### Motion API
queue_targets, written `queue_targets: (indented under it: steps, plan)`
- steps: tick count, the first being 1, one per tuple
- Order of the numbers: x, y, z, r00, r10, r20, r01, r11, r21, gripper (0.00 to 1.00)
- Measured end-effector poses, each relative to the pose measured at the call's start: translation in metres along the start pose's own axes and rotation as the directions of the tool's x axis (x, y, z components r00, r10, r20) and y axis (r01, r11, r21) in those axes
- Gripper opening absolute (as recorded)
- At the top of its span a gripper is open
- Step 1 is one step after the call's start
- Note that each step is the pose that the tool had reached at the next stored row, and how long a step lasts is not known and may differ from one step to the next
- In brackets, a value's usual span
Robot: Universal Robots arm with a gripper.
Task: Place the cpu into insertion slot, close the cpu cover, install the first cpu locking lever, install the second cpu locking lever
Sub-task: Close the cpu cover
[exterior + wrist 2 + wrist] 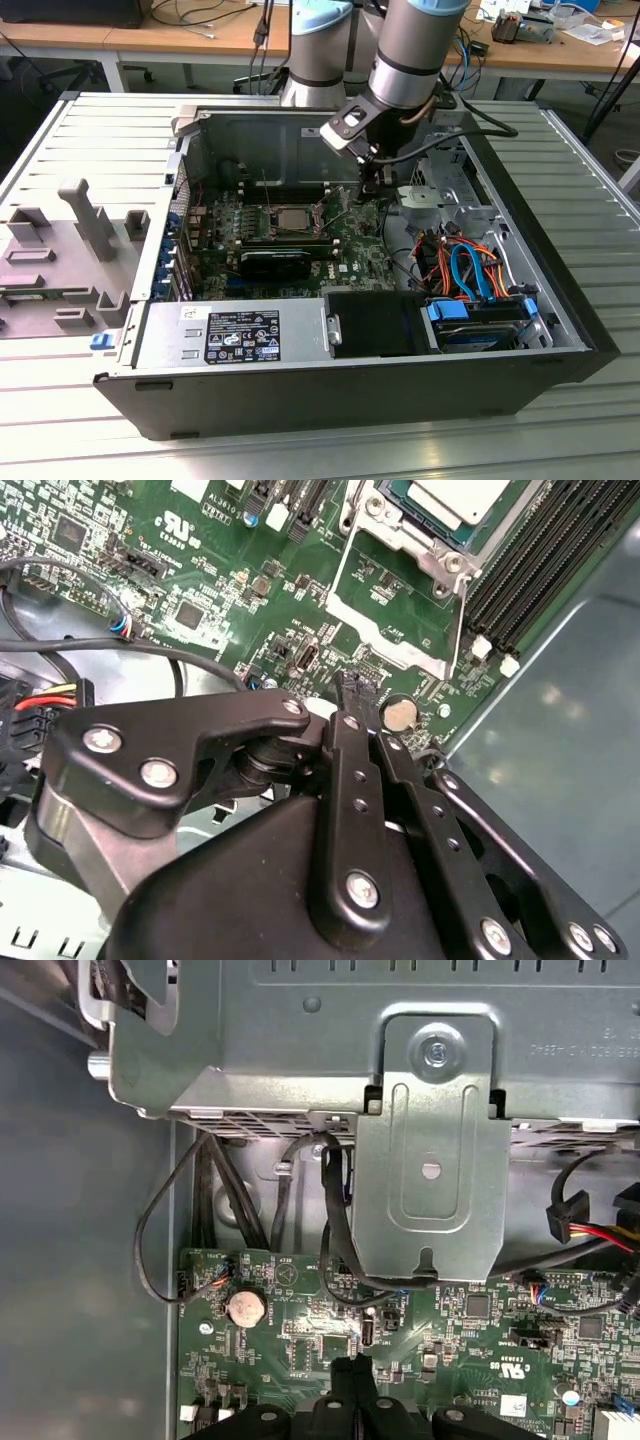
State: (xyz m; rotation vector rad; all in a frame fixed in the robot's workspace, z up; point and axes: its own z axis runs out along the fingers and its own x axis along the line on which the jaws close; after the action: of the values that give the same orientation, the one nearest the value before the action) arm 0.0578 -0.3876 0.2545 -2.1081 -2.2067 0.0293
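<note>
The cpu point(462, 498) lies silver-grey top up in the insertion slot point(290, 220) in the middle of the green board point(215, 575). Its pale top shows as the cpu point(293, 214) in the exterior view. The cpu cover point(437, 652), a silvery frame with a cut-out middle, is swung open and rests over the board beside the slot. My gripper point(356, 688) hangs low over the board to the exterior view's right of the slot, close to the open cover's edge. Its black fingers are shut and hold nothing. The same tips show as the gripper point(350, 1364) and the gripper point(372, 186).
A coin cell point(246, 1307) sits on the board next to the fingertips. Black memory slots point(545, 555) run beside the socket. A grey drive bracket point(430, 1160) and black cables point(330, 1220) lie just beyond. Orange and blue cables point(470, 270) fill the case's right side.
</note>
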Motion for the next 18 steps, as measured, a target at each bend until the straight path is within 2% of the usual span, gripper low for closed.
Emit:
queue_targets:
  steps: [7,10,15,18]
  plan:
    - [0.0006,-0.0147,0.0019,1.0000,0.000,-0.0043,0.000,1.0000,-0.0002,0.11]
    - [0.0011,-0.0275,0.0029,1.0000,-0.001,-0.0078,0.001,1.0000,-0.0004,0.11]
    - [0.0008,-0.0381,0.0037,0.9999,-0.001,-0.0119,0.001,1.0000,-0.0006,0.11]
    - [0.0009,-0.0508,0.0048,0.9989,-0.033,-0.0327,0.033,0.9995,-0.0004,0.11]
